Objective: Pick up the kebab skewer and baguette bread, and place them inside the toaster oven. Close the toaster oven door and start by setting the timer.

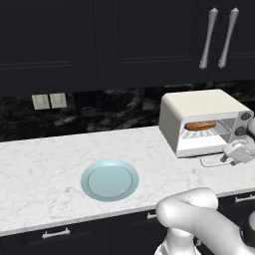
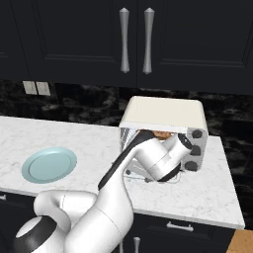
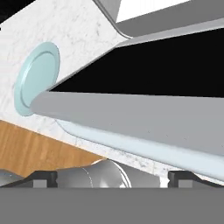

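Toaster oven door (image 3: 144, 118) handle just above wide-apart gripper (image 3: 113, 177) (one baguette bread (image 1: 200, 125) inside, one plate (image 1: 109, 180)).

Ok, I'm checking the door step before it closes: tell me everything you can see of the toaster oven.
The toaster oven is a cream-white box with a rounded top, standing on the marble counter by the dark backsplash. Its door hangs open, glass see-through. The baguette bread lies on the wire rack inside. Grey knobs run down its right side. The open gripper is at the door.
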### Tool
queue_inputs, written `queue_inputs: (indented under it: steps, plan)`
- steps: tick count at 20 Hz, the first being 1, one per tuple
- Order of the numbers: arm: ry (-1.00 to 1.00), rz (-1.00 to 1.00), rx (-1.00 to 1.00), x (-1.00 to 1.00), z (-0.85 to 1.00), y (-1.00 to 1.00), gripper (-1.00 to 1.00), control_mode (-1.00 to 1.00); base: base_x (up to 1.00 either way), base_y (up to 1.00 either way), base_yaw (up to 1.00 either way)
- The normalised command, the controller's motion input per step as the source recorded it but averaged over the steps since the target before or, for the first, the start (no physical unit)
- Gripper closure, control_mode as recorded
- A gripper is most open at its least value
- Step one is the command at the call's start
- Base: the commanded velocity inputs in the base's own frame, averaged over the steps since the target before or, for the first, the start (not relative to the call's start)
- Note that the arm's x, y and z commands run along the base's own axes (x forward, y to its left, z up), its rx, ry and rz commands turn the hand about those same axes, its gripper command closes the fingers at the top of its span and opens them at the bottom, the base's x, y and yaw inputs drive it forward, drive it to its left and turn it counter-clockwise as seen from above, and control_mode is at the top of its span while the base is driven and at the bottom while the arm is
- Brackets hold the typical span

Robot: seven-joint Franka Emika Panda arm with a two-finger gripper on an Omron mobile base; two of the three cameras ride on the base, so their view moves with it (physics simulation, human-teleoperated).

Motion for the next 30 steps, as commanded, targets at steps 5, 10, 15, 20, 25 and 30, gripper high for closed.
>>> queue_inputs:
  steps: [5,10,15,20,25,30]
  plan:
    - [-0.33,-0.03,-0.07,1.0,0.0,0.82,-1.0,-1.0,0.0,0.0,0.0]
    - [-0.23,-0.05,-0.08,1.0,0.0,0.71,-1.0,-1.0,0.0,0.0,0.0]
    - [-0.22,-0.05,-0.09,1.0,-0.01,0.71,-1.0,-1.0,0.0,0.0,0.0]
    - [-0.16,-0.06,-0.09,0.97,-0.05,0.56,-1.0,-1.0,0.0,0.0,0.0]
    - [-0.03,-0.06,-0.07,0.72,-0.1,0.36,-1.0,-1.0,0.0,0.0,0.0]
    - [0.0,-0.06,-0.03,0.57,-0.31,0.37,-1.0,-1.0,0.0,0.0,0.0]
